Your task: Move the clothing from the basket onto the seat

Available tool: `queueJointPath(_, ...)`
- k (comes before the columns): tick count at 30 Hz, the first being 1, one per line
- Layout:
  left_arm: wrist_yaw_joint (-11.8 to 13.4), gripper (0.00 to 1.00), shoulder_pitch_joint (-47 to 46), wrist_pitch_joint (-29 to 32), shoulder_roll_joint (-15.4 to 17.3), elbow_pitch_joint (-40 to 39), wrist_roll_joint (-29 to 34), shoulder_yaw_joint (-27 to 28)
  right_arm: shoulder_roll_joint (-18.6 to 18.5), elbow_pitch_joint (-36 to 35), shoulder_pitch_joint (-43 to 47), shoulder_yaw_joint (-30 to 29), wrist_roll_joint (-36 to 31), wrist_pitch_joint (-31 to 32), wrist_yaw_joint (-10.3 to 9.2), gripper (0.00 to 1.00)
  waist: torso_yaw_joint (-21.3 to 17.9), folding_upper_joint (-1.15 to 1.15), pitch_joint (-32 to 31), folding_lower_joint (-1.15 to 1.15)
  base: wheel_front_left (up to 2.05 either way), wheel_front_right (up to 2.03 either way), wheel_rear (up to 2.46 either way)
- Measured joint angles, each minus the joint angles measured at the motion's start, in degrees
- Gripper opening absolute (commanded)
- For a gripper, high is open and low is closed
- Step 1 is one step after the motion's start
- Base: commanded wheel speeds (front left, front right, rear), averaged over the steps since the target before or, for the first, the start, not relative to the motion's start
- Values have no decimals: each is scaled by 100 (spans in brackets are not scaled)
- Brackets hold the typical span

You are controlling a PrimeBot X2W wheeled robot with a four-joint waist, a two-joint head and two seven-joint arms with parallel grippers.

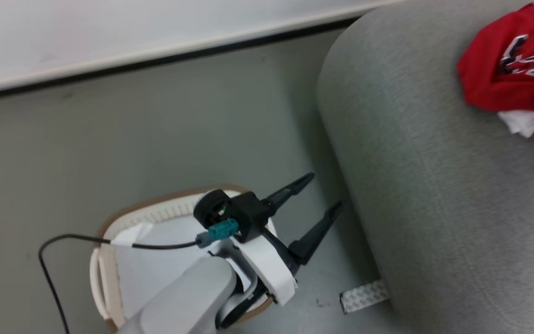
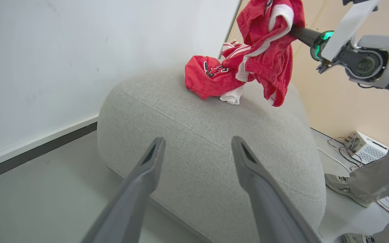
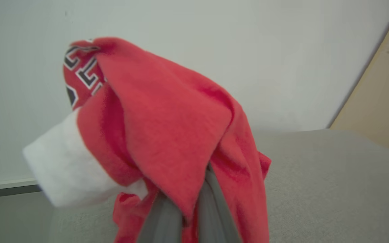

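One red garment [image 2: 208, 79] with a printed logo lies crumpled on top of the big grey seat [image 2: 198, 118]. A second red garment [image 2: 268, 50] with white trim hangs just above it, and my right gripper [image 2: 294, 29] is shut on it. In the right wrist view this cloth [image 3: 167, 128] drapes over the right gripper [image 3: 187, 206] and hides its tips. My left gripper [image 1: 325, 190] is open and holds nothing, over the floor between the cream basket [image 1: 155, 204] and the seat's side [image 1: 434, 185]. Its arm covers much of the basket; the visible inside is white.
A white wall with a dark baseboard [image 1: 202, 51] runs behind the seat. A patterned metal plate [image 1: 364, 297] lies on the floor at the seat's foot. A person's leg and shoe [image 2: 346, 185] stand right of the seat, near a white box with cables [image 2: 365, 146].
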Motion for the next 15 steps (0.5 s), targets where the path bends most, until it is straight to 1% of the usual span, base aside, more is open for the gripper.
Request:
queueJointPath(3, 10, 100, -118, 44, 74, -55, 34, 27, -230, 581, -431, 79, -53, 108, 0, 0, 141, 0, 341, 0, 0, 0, 0)
queueJointPath(6, 27, 100, -213, 43, 102, -109, 56, 63, -378, 1157, -777, 134, -119, 257, 0, 0, 294, 0, 632, 1, 0, 0, 0)
queueJointPath(7, 63, 100, -253, 41, 131, -134, 57, 94, -478, 1553, -972, 265, -227, 508, 0, 0, 399, 0, 785, 1, 0, 0, 0)
queueJointPath(11, 75, 100, -311, 8, 189, -143, 57, 146, -534, 2157, -1259, 567, -298, 1009, 0, 0, 577, 0, 972, 0, 0, 0, 0)
queueJointPath(15, 77, 100, -318, -16, 196, -115, 55, 175, -556, 2480, -1401, 808, -240, 1336, 0, 0, 635, 0, 962, 0, 0, 0, 0)
